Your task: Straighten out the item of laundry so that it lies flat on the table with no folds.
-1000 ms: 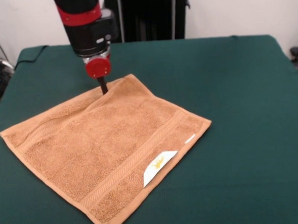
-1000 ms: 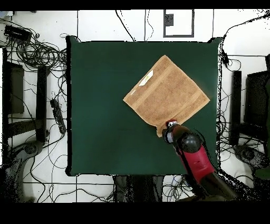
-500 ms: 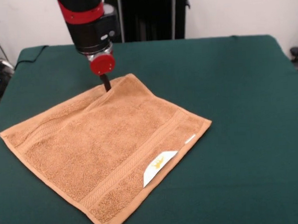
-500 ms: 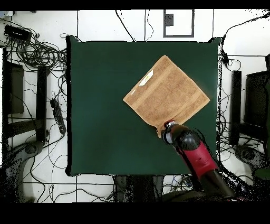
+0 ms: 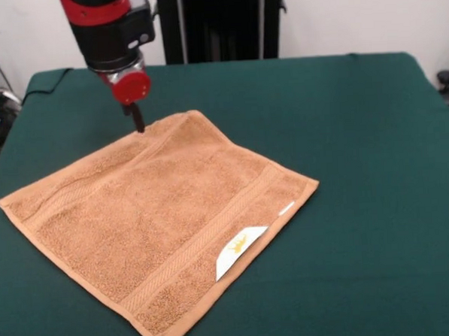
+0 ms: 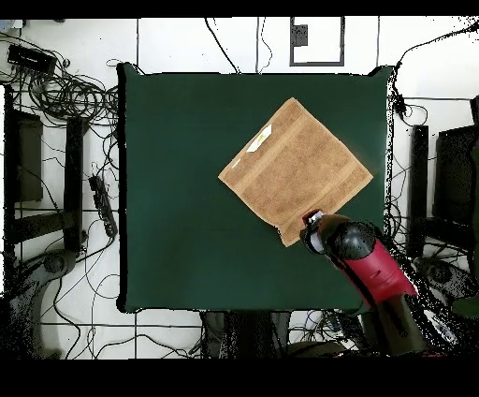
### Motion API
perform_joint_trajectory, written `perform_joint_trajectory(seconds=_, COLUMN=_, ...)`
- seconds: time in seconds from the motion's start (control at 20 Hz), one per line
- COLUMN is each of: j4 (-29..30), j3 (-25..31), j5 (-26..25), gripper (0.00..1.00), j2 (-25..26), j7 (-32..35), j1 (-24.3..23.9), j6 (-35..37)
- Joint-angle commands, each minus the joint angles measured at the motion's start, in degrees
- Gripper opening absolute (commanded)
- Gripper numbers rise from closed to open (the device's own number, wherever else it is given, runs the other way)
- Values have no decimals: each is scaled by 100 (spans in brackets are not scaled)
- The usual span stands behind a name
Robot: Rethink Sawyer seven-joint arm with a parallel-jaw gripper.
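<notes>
Gripper first: from my screens I see two dark, thin tips hanging below the red disc at the wrist of the red and black arm. They hang just off the towel's far edge, and I cannot tell whether they are open or closed, or whether they touch the cloth at all. Nothing seems to be lifted by them.

The small square orange-tan terry towel lies on the large dark green cloth-covered table, turned like a diamond, toward the side of the table nearer the arm in the overhead view. It looks spread out almost fully; the only doubtful spot is the edge under the tips, where a slight ridge may remain. A white label with a yellow mark sits at one border.

I judge the towel light, limp and grippy against the cloth top, so dragging it would bunch it. I would pinch a corner or a woven border band, where the weave is firmer, and pull outward, low.

Nothing else lies on the table. Cables and dark equipment are on the floor around it, well apart from the work.
</notes>
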Motion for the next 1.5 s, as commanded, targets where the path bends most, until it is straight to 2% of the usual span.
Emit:
perform_joint_trajectory(seconds=0.05, j4=-627, j3=288, j5=-413, gripper=100, j2=99, j7=64, j1=109, j6=473)
perform_joint_trajectory(seconds=0.5, j4=-521, j3=579, j5=-739, gripper=100, j2=106, j7=149, j1=-98, j6=294)
perform_joint_trajectory(seconds=0.65, j4=-88, j3=770, j5=-253, gripper=100, j2=55, j7=912, j1=-111, j6=-41)
perform_joint_trajectory(seconds=0.8, j4=141, j3=960, j5=28, gripper=100, j2=47, j7=1259, j1=-139, j6=-297)
perform_joint_trajectory(seconds=1.15, j4=475, j3=1397, j5=318, gripper=100, j2=106, j7=1445, j1=-367, j6=-837)
perform_joint_trajectory(seconds=1.3, j4=462, j3=1293, j5=366, gripper=100, j2=101, j7=1445, j1=-269, j6=-772)
perform_joint_trajectory(seconds=1.35, j4=475, j3=1223, j5=443, gripper=0, j2=99, j7=1497, j1=-187, j6=-794)
perform_joint_trajectory(seconds=1.5, j4=492, j3=1155, j5=501, gripper=0, j2=91, j7=1573, j1=-114, j6=-821)
